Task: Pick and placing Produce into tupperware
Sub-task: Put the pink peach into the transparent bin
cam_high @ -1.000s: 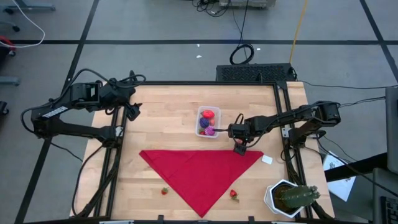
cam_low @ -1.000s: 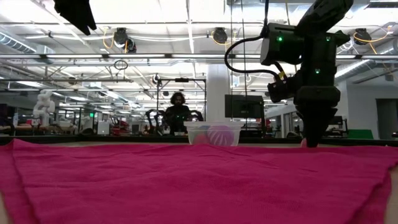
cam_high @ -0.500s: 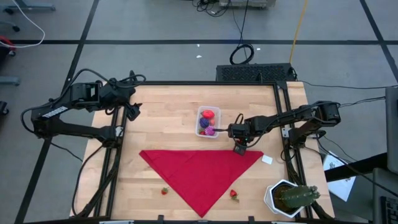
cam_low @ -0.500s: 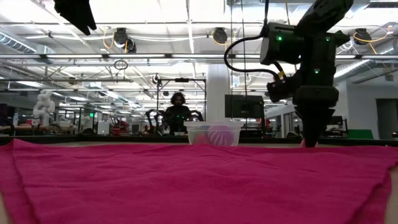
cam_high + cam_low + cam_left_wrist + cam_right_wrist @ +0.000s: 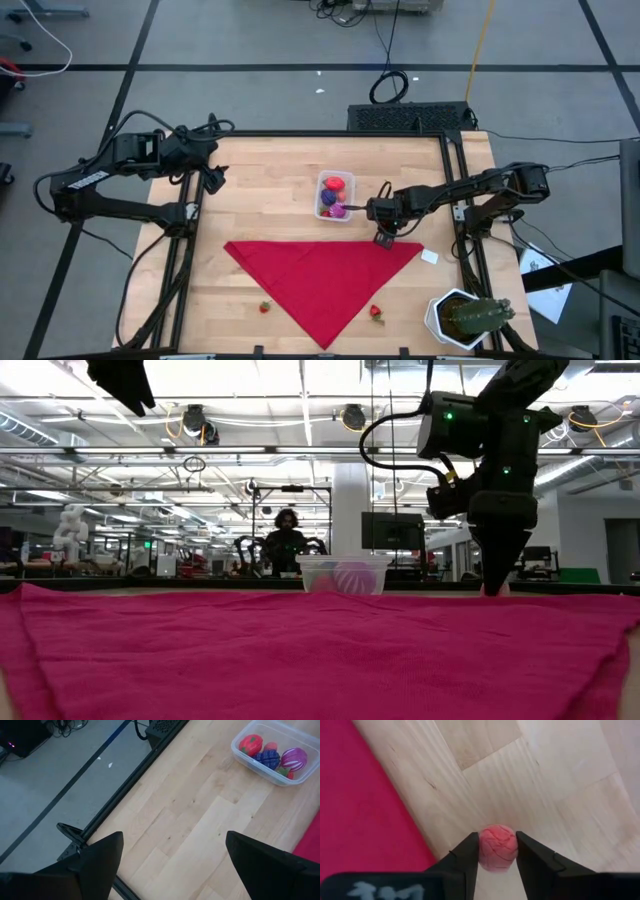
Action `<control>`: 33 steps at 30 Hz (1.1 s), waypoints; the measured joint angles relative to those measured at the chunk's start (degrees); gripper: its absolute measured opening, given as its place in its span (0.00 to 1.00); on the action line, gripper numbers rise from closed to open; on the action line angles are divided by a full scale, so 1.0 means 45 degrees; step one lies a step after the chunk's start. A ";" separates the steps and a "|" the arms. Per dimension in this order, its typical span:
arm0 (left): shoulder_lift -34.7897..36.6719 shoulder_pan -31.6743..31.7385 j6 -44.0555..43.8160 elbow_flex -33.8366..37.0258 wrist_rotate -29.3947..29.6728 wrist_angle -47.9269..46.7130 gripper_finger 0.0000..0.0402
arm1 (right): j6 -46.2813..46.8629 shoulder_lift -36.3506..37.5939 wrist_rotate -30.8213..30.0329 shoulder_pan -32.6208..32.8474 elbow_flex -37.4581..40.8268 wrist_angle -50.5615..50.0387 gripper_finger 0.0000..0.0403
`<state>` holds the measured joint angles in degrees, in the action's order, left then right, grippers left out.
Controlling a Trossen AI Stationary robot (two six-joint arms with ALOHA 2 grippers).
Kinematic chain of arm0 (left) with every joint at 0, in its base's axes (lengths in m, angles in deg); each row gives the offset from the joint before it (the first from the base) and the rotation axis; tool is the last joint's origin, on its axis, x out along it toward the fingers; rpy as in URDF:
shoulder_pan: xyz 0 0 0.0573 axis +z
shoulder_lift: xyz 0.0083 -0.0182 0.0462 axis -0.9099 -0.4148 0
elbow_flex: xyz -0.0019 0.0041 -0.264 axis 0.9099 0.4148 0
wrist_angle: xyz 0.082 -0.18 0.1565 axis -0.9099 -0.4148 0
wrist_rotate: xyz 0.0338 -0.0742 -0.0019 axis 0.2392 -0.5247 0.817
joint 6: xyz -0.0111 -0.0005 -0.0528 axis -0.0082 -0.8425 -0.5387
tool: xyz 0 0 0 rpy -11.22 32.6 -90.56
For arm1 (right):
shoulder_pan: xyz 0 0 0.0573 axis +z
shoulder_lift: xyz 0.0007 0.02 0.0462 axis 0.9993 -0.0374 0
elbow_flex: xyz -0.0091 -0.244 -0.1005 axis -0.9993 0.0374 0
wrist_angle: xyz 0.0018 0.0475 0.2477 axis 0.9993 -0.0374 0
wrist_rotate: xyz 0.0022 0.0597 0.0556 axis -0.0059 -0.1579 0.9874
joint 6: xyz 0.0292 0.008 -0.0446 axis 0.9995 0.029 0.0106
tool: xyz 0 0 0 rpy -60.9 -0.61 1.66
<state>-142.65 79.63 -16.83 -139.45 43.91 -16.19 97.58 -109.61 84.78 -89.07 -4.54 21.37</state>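
My right gripper (image 5: 497,851) points down just past the red cloth's (image 5: 325,283) far edge, shut on a small pinkish round piece of produce (image 5: 497,846). The clear tupperware (image 5: 335,196) stands on the table to its far left, with red and purple produce inside. Two more small red pieces (image 5: 265,307) (image 5: 376,312) lie near the cloth's front corner. My left gripper (image 5: 213,180) hangs open, high over the table's far left. My right gripper pinches the pinkish produce by its two opposite sides (image 5: 482,848) between its two fingers (image 5: 467,855). The fingers come from above, pointing steeply down. The piece sits low at the wooden table, right beside the cloth's edge; I cannot tell whether it rests on the wood.
A potted green cactus in a white pot (image 5: 465,317) stands at the near right corner. A small white tag (image 5: 430,256) lies right of the cloth. Bare wood stretches between the tupperware and my left arm. A person (image 5: 287,538) stands in the room beyond.
My right gripper has shut on the pinkish produce while staying in place; its fingers, apart a second ago, now meet the piece. Nothing else has moved.
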 joint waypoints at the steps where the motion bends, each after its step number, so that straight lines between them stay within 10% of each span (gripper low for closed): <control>1: 0.0000 -0.0005 0.0000 0.0000 0.0000 0.0000 0.90 | 0.0006 0.0000 0.0004 0.0004 0.0000 -0.0026 0.27; 15: 0.0000 -0.0002 -0.0003 0.0000 0.0000 0.0000 0.90 | -0.0039 -0.0005 0.0024 0.0005 -0.0509 -0.0156 0.26; 33: -0.0005 -0.0005 -0.0005 0.0000 -0.0172 0.0000 0.90 | -0.3752 -0.1255 -0.0010 -0.1380 -0.6187 -0.0617 0.26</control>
<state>-142.67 79.61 -16.85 -139.45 43.14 -16.19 80.70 -115.26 84.73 -95.28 -32.38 18.59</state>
